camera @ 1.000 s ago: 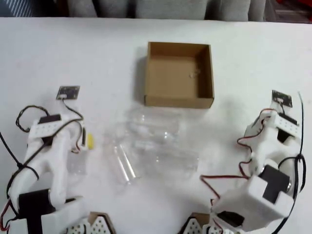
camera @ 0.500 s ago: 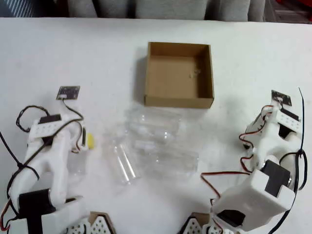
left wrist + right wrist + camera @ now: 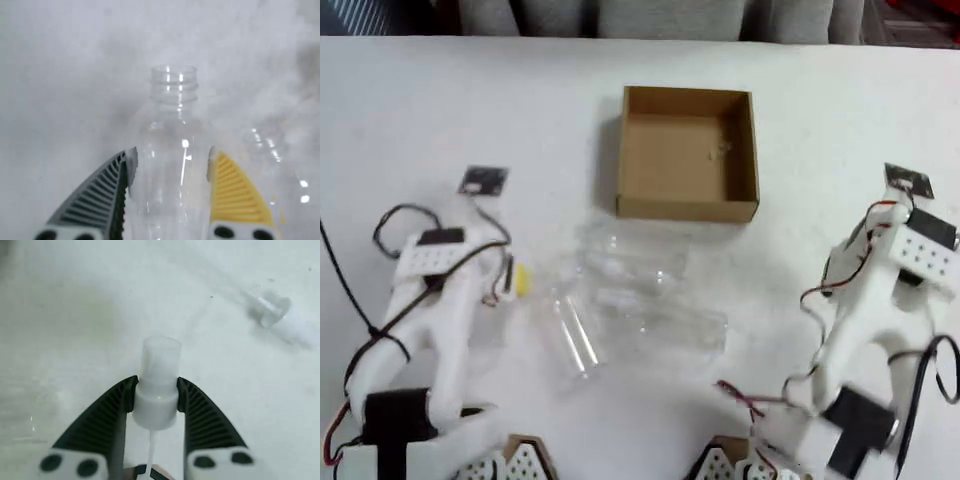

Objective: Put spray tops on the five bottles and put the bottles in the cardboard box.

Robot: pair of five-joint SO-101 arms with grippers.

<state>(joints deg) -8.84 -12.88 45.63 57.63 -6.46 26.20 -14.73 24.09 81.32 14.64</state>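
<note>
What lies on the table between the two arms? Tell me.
In the high view, several clear bottles lie on their sides in a loose cluster there, close to the cardboard box.

The bottle (image 3: 170, 150) has its neck open.

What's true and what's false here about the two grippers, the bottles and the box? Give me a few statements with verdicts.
1. The left gripper is shut on a clear bottle. True.
2. That bottle's neck is already capped. False: the neck is open.
3. The right gripper holds a white spray top. True.
4. All the bottles lie inside the cardboard box. False: several clear bottles lie on the table between the box and the arms.
</note>
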